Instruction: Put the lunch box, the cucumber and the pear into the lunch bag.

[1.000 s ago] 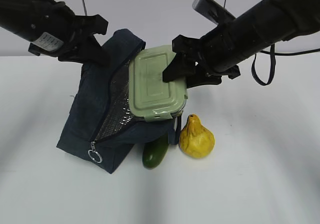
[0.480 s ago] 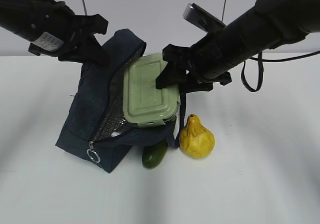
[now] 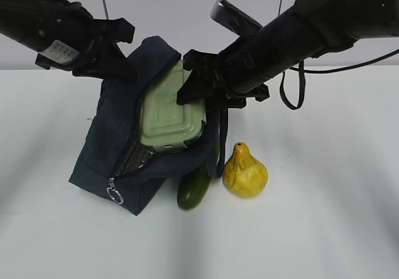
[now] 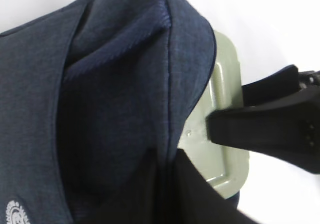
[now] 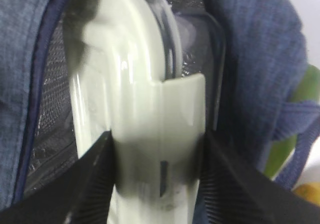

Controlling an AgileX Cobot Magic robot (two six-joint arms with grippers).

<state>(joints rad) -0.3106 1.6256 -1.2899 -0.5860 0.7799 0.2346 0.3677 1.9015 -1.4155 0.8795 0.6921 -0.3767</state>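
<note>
- The right gripper (image 3: pixel 194 90) is clamped on the lunch box (image 3: pixel 167 117), which sits tilted, partly inside the open top of the lunch bag (image 3: pixel 115 135).
- The left gripper (image 3: pixel 118 57) is squeezed together on the bag's upper left edge.
- The bag stands near the middle of the table (image 3: pixel 324 216).
- The cucumber (image 3: pixel 193 190) lies at the bag's front right corner.
- The pear (image 3: pixel 245 171) stands just beside the cucumber.
</note>
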